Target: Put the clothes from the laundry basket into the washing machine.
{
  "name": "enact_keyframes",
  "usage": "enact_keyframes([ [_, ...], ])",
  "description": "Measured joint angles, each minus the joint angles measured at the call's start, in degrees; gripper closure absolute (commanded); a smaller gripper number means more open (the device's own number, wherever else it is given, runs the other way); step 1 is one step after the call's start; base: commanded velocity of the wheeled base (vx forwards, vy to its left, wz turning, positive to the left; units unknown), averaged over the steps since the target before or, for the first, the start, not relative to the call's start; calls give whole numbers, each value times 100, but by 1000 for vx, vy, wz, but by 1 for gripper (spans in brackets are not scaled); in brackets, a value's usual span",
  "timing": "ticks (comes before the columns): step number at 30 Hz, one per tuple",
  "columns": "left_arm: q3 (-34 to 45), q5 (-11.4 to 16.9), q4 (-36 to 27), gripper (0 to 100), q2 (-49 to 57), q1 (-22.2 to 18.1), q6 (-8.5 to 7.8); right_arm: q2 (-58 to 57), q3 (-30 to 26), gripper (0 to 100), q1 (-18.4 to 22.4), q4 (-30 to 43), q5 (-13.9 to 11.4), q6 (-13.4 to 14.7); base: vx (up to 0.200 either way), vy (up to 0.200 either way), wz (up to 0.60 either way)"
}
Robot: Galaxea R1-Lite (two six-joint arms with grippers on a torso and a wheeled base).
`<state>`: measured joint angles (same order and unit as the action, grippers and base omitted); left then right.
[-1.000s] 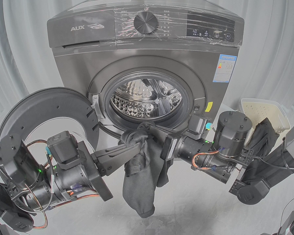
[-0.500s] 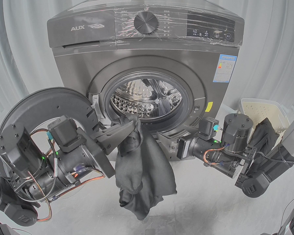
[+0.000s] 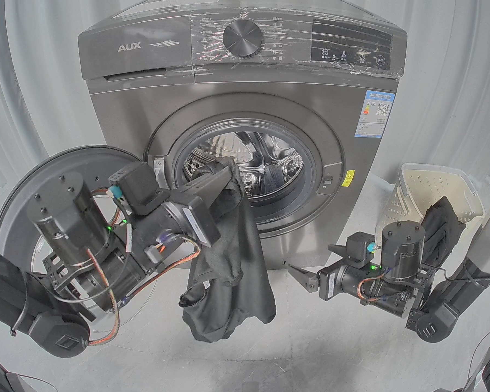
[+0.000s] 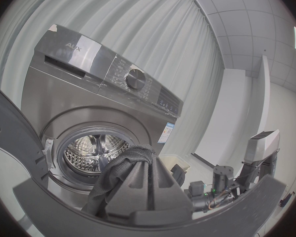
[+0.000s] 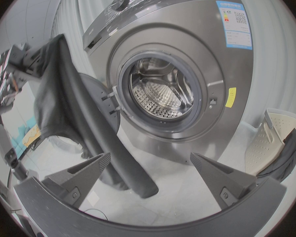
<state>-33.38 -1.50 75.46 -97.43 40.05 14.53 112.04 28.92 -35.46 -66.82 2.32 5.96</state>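
Washing machine (image 3: 228, 102): 1, with 1 door (image 3: 76, 175) at its 8 o'clock and 1 dial (image 3: 242, 37) at 12 o'clock. Laundry basket (image 3: 435, 185): 1, at 4 o'clock. Dark garments: 2, being 1 hanging garment (image 3: 231, 270) at 6 o'clock and 1 basket garment (image 3: 441, 225). Grippers: 2, left gripper (image 3: 223, 172) and right gripper (image 5: 148, 157).

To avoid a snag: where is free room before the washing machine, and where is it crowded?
Free: the drum mouth in its right half, from the dark garment to the rim; the bare floor between garment and open right pincer. Crowded: the mouth's left side, where the left pincer grips the garment beside the open door; the laundry basket, draped with dark clothes.
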Motion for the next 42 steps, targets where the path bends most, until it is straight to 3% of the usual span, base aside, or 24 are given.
enact_keyframes([
  [9, -641, -299, -429, 100, -213, -15, -28, 441, -235, 0, -406, -664, -194, -132, 0, 0, 0],
  [19, -1172, -488, -528, 100, -550, -149, -37, 1018, -20, 0, -762, -845, -202, -134, 0, 0, 0],
  [26, -1436, -618, -596, 100, -712, -160, -39, 1506, 600, 0, -834, -895, -261, -145, 0, 0, 0],
  [34, -1585, -646, -651, 100, -795, -155, -37, 1908, 1317, 0, -979, -572, -533, -104, 0, 0, 0],
  [42, -1648, -649, -649, 100, -856, -155, -28, 2456, 1948, 0, -1056, -599, -522, -41, 0, 0, 0],
])
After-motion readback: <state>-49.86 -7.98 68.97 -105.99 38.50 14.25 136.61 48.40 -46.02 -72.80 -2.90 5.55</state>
